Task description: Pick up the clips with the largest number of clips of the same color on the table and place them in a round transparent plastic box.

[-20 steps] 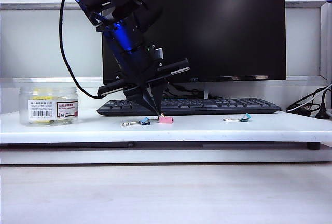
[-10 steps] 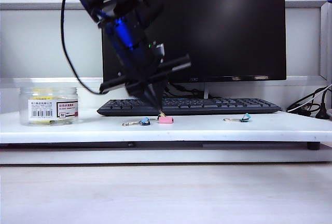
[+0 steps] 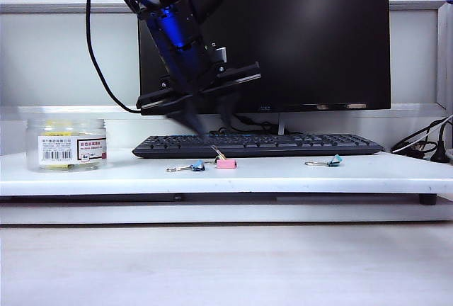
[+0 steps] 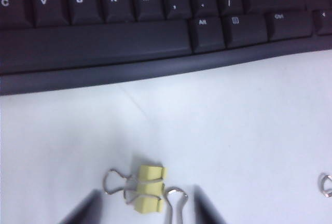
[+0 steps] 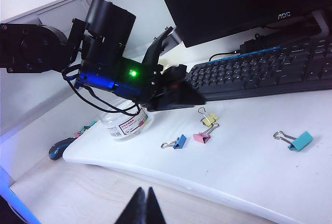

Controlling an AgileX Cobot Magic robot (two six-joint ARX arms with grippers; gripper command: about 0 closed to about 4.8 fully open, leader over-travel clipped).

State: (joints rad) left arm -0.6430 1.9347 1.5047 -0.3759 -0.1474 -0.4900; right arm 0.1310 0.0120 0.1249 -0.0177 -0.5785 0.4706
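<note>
On the white tabletop (image 3: 297, 176), just in front of the long black keyboard (image 3: 258, 144), a small yellow binder clip (image 4: 149, 188) with thin silver wire handles is lying flat, and the left gripper (image 4: 145, 212) is hanging above it with its two dark fingertips (image 4: 82, 212) spread apart on either side, gripping nothing. In the exterior view this gripper is showing as a blurred pair of fingers above the keyboard's front edge, clear of the table. A small pink binder clip (image 3: 226, 163) is sitting just beside the yellow one, and a small blue binder clip (image 3: 197, 167) is lying near it toward the left. A turquoise binder clip (image 3: 334, 161) is resting well apart to the right. The round transparent plastic box (image 3: 66, 144) with a white barcode label is standing at the table's far left end, with something yellow showing inside. The right gripper (image 5: 143, 208) is hovering off the table's front edge, its fingertips pressed together and holding nothing.
</note>
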